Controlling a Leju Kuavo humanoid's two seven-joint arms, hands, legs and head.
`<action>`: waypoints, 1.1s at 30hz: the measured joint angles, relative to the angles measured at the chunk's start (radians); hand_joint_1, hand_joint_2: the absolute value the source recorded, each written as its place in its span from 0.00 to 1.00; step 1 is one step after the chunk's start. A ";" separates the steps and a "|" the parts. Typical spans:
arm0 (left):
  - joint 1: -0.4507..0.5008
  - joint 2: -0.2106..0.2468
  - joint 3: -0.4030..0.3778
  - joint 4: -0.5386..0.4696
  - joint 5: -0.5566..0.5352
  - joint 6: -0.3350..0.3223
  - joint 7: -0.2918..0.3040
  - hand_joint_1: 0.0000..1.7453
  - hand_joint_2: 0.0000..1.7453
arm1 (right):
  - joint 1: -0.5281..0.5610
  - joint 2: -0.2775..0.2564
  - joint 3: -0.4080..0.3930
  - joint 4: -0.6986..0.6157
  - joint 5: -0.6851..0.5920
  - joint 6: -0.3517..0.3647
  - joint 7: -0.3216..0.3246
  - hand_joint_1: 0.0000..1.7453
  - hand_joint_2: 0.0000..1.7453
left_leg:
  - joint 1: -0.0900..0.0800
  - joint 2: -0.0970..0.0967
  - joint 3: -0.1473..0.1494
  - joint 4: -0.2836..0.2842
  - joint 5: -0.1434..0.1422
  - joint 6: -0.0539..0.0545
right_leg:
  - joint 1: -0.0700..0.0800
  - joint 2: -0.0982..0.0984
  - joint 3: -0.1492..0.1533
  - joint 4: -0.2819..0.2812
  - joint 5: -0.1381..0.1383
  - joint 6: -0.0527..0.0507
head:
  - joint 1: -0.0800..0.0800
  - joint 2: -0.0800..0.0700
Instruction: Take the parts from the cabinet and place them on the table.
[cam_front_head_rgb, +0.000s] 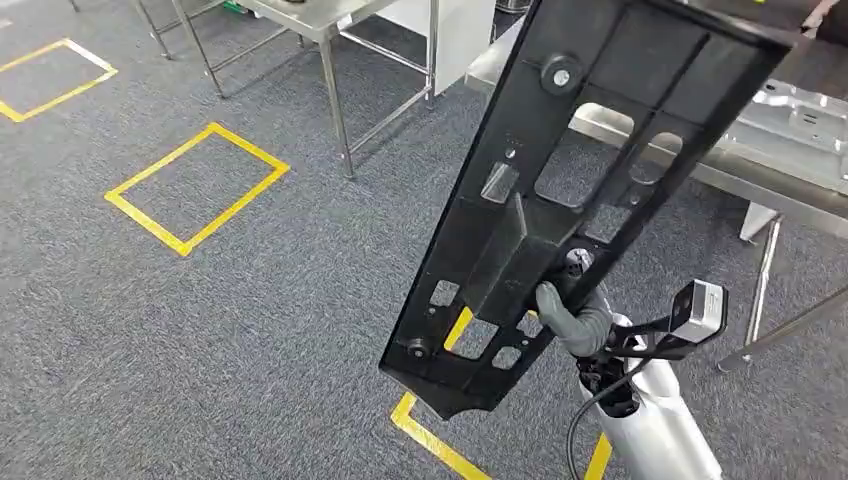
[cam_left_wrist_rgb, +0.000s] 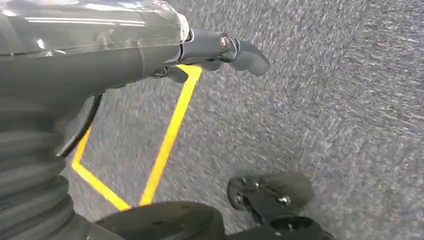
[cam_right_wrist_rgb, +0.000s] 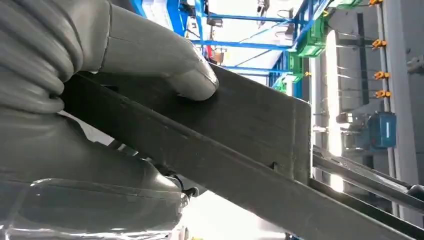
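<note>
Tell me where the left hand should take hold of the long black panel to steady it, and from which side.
Probably the free lower end of the black panel, from the robot's left. The right hand grips a raised rib near the middle, so the long tilted panel overhangs both ways. The lower end's cut-out openings and bare left edge offer the fingers purchase; the left hand holds nothing.

Grey carpet (cam_front_head_rgb: 250, 330), yellow tape squares (cam_front_head_rgb: 197, 187)

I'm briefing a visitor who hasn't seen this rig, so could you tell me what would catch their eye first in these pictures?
First, the long black plastic panel with cut-out holes, held up at a slant by the right hand in the middle of the head view, its upper end over the metal table on the right. Next, the yellow tape squares on the grey carpet to the left. The left hand hangs over the carpet, holding nothing.
</note>
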 joint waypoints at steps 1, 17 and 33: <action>-0.001 0.001 0.000 0.000 0.001 0.000 0.000 0.00 1.00 | 0.000 0.000 0.000 0.000 0.000 0.000 0.000 1.00 1.00 | -0.002 0.007 0.002 -0.002 0.002 0.006 | -0.003 0.010 0.001 -0.006 0.004 0.009 | 0.000 0.000; 0.002 0.000 0.000 0.000 -0.002 0.005 0.002 0.00 1.00 | -0.018 0.011 0.002 0.016 -0.006 0.000 -0.002 1.00 1.00 | -0.005 0.191 0.036 -0.016 -0.022 -0.018 | 0.006 -0.166 0.006 -0.002 -0.010 -0.002 | 0.000 0.000; 0.000 0.000 -0.001 0.000 -0.014 0.003 0.008 0.00 1.00 | 0.025 0.007 -0.003 -0.006 -0.008 -0.007 -0.001 1.00 1.00 | 0.013 0.012 0.005 -0.019 0.011 0.018 | -0.006 0.003 0.005 -0.004 -0.006 0.022 | 0.000 0.000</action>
